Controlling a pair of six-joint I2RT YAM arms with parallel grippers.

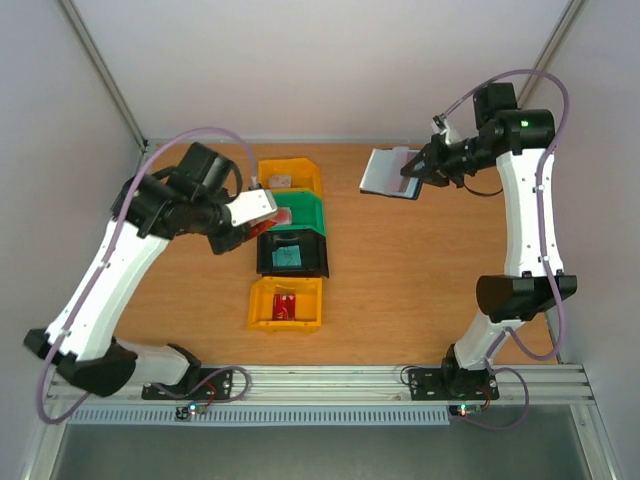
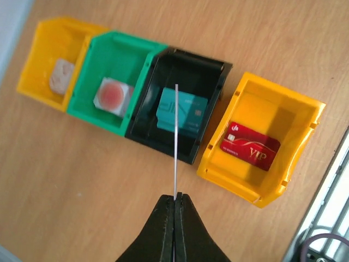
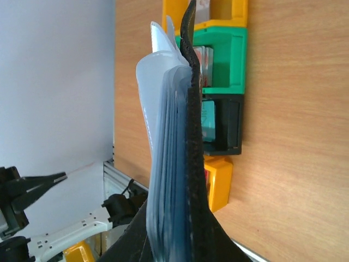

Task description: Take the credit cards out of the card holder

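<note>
Left end effector (image 2: 175, 197) pinched tight on thin card (image 2: 176, 142), edge-on above bins (image 2: 125, 37). Right end effector (image 1: 413, 172) clamped on card holder (image 3: 191, 164) edge, well apart from them.

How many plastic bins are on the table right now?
4, in one row running away from the arm bases: near yellow bin, then black bin, green bin, far yellow bin. None seems hidden.
</note>
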